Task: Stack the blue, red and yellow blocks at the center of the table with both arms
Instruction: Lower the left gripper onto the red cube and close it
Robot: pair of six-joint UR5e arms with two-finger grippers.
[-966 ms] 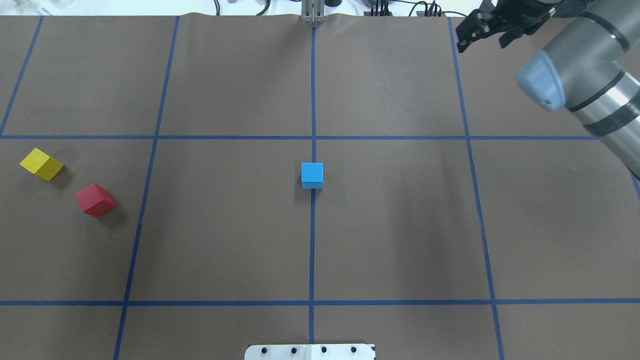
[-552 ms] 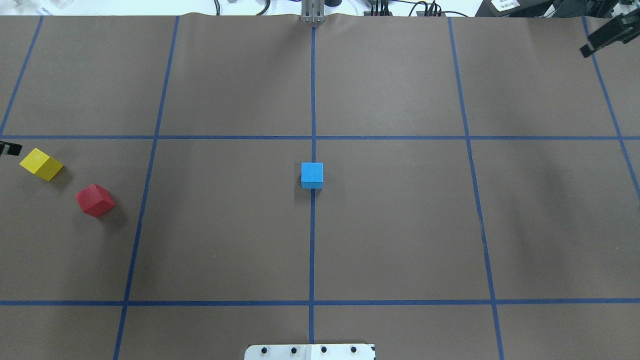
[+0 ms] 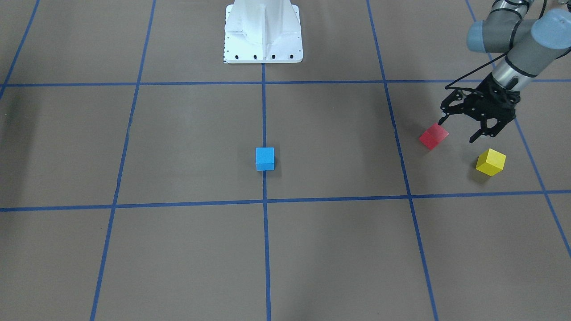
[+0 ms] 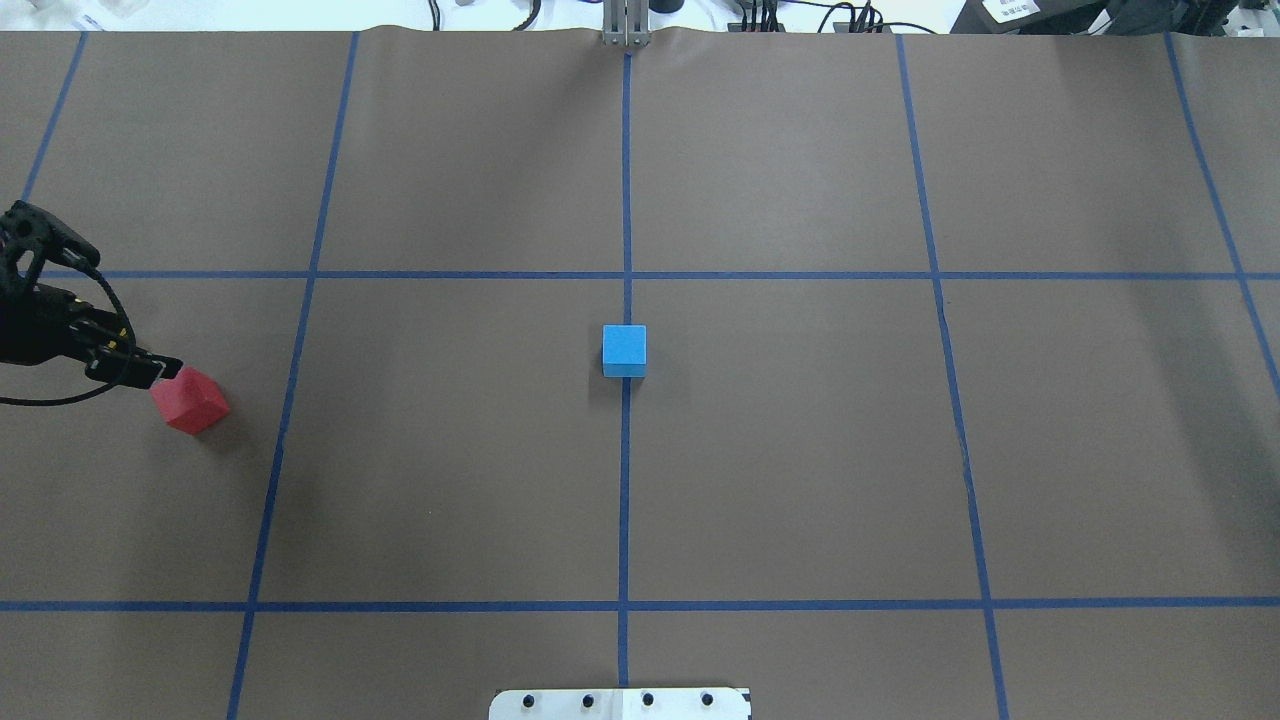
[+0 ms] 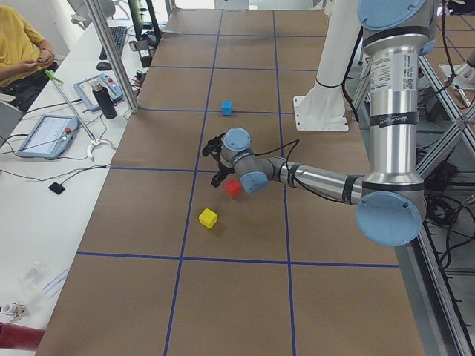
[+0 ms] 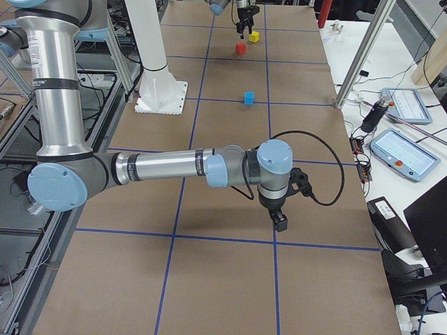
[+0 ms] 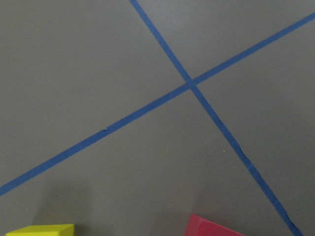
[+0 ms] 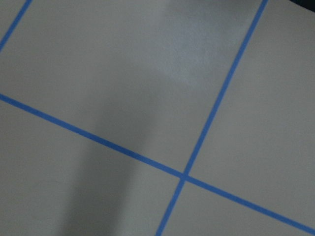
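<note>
The blue block [image 3: 265, 158] sits at the table's centre on the middle line, and it also shows in the overhead view [image 4: 624, 350]. The red block [image 3: 433, 136] and the yellow block [image 3: 490, 162] lie apart on my left side. My left gripper [image 3: 457, 130] is open and empty, hovering between them with one fingertip by the red block [image 4: 190, 400]. In the overhead view the left gripper [image 4: 125, 310] hides the yellow block. My right gripper [image 6: 279, 220] shows only in the exterior right view, low over bare table on my right; it is open.
The robot's white base [image 3: 263, 31] stands at the table's near edge, on the centre line. Blue tape lines divide the brown table [image 4: 800, 450] into squares. A bench with tablets [image 6: 405, 150] and metal posts [image 5: 111, 55] runs along the far edge.
My right arm has left the overhead view at the top right. My left gripper has come in from the left edge, hiding the yellow block and up against the red block. The blocks have not moved.
</note>
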